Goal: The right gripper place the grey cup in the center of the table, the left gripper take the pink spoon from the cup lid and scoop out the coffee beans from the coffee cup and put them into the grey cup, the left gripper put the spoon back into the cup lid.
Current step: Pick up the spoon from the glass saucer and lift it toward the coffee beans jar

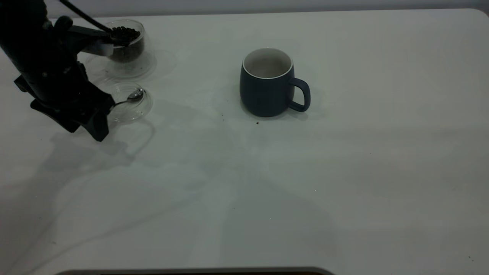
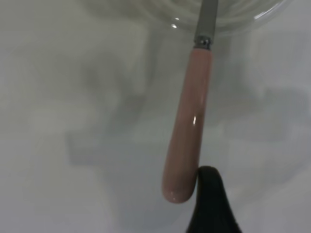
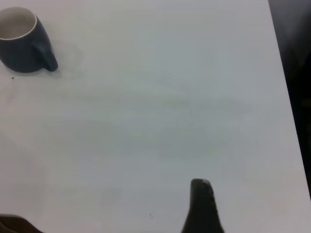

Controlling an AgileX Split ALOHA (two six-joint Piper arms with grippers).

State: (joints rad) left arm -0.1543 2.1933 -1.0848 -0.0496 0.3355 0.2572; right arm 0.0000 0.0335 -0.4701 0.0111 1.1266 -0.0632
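Observation:
The grey cup [image 1: 263,91] stands upright and empty-looking near the table's [image 1: 344,172] middle, also in the right wrist view [image 3: 19,53]. At the far left the coffee cup [image 1: 131,53] holds coffee beans [image 1: 124,34]. In front of it lies the cup lid [image 1: 131,110] with the pink spoon's metal bowl [image 1: 135,94] on it. My left gripper [image 1: 100,128] is low beside the lid, open; one finger [image 2: 210,204] is above the end of the pink spoon's handle [image 2: 187,126]. My right gripper [image 3: 107,204] is open over bare table, far from the cup.
A few dark specks [image 1: 257,123] lie on the table just in front of the grey cup. The table's right edge [image 3: 286,97] shows in the right wrist view. The left arm [image 1: 42,57] partly covers the coffee cup's side.

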